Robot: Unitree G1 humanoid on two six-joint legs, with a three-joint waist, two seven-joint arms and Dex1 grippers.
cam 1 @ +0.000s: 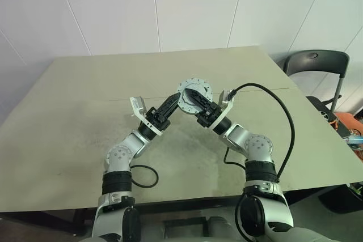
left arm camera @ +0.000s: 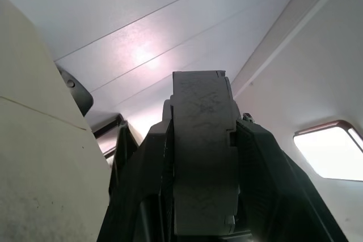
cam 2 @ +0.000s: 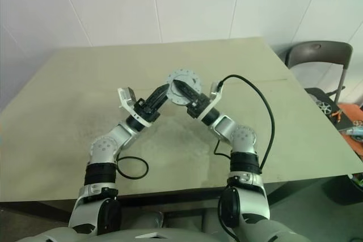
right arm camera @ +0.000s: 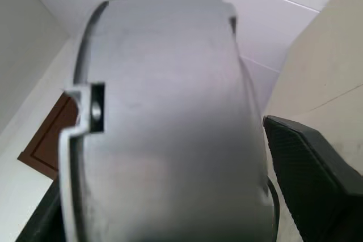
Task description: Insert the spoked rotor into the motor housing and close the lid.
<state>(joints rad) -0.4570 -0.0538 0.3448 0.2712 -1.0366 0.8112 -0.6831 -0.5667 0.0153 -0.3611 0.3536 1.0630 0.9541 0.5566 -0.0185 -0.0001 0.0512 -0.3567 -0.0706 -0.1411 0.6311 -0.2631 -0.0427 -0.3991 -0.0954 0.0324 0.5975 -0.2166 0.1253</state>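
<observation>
White panelled walls rise behind a pale olive-grey worktop (cam 1: 68,117), whose bare surface is scuffed and mottled toward the near edge. A dark chair (cam 1: 315,63) stands off the far right corner, and a black cable (cam 1: 283,114) arcs over the right side of the surface.

Both arms reach forward and meet above the middle of the worktop, forming a peak. Between them, lifted clear of the surface, is the motor housing (cam 1: 195,93), a round silver-grey disc with small holes around its rim, facing up toward the head camera.

The left hand (cam 1: 173,101) comes in from the left. Its black fingers (left arm camera: 142,179) are narrowed and clamp the housing's edge; in the left wrist view the grey wall of the housing fills the gap between them, touching both.

The right hand (cam 1: 195,96) comes in from the right, and its dark fingers lie across the face of the disc. In the right wrist view the housing's curved grey side (right arm camera: 170,117) looms very close, with a small notch in its rim, and one textured black finger (right arm camera: 309,168) stands apart from it with a visible gap. That hand is spread wide and is not gripping.

The housing's inside cannot be made out.
</observation>
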